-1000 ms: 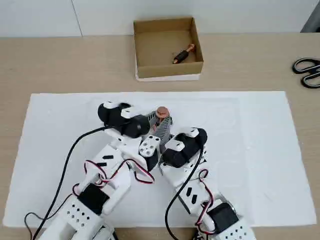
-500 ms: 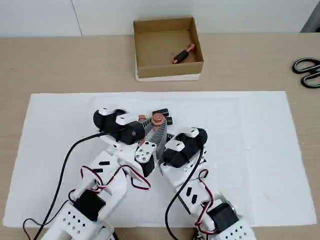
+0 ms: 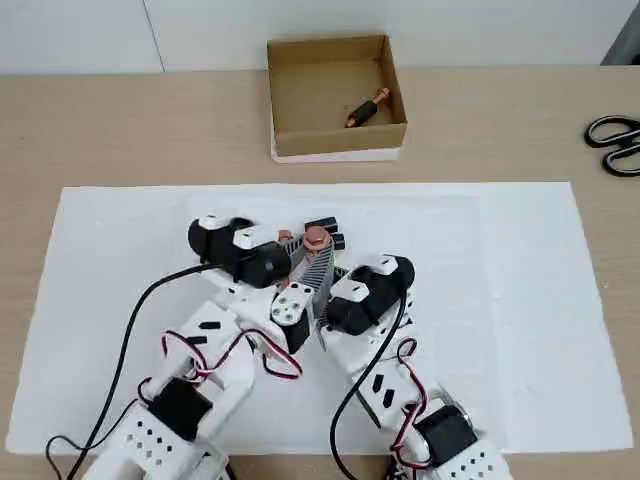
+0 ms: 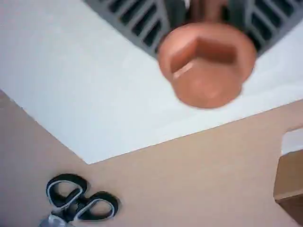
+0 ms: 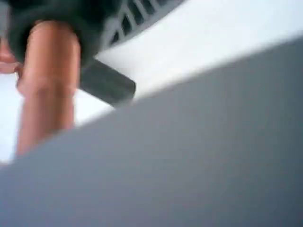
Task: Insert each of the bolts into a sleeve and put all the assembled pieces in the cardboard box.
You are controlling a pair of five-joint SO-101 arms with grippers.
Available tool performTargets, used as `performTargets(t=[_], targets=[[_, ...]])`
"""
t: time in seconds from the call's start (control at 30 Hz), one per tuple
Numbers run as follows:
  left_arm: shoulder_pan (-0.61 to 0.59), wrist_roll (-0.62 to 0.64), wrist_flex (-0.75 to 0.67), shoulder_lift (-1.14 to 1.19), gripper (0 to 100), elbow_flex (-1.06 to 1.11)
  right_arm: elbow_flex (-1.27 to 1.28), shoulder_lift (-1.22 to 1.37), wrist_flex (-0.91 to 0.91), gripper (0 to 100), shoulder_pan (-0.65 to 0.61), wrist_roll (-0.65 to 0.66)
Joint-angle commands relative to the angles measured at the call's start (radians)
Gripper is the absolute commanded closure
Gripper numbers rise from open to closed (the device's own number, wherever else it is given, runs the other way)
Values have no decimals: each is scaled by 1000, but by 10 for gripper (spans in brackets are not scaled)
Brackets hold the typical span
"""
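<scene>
A copper bolt (image 3: 317, 237) is held up over the white mat (image 3: 500, 300) where the two arms meet. In the left wrist view its hexagonal head (image 4: 206, 66) faces the camera, and the ribbed grey fingers (image 4: 137, 21) of my left gripper (image 4: 206, 9) are shut on its shaft, with something dark around it. My right gripper (image 3: 322, 265) sits right beside it; its grey body (image 5: 189, 156) is close to the bolt's shaft (image 5: 47, 85). A black sleeve (image 5: 106, 82) lies on the mat, beside the bolt (image 3: 335, 240). The cardboard box (image 3: 290, 135) at the back holds one assembled piece (image 3: 368, 107).
Scissors (image 3: 615, 143) lie on the wooden table at the far right, also in the left wrist view (image 4: 80, 203). Both arms and their cables crowd the front middle of the mat. The mat's left and right parts are bare.
My left arm has drawn slightly left and the bolt has come a little toward the front, uncovering black sleeve pieces behind it. Little has changed over the last half second.
</scene>
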Motion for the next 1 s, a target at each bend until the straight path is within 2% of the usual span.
performTargets(t=[0.0, 0.17, 0.67, 0.97], targets=[[5, 3, 5, 98, 994, -68, 8, -16, 2, 995, -2, -6], [6, 2, 2, 170, 994, -128, 8, -16, 2, 995, -2, -6], [9, 3, 8, 170, 994, -87, 8, -16, 2, 995, -2, -6], [8, 3, 97, 170, 994, -88, 8, -16, 2, 995, -4, -6]])
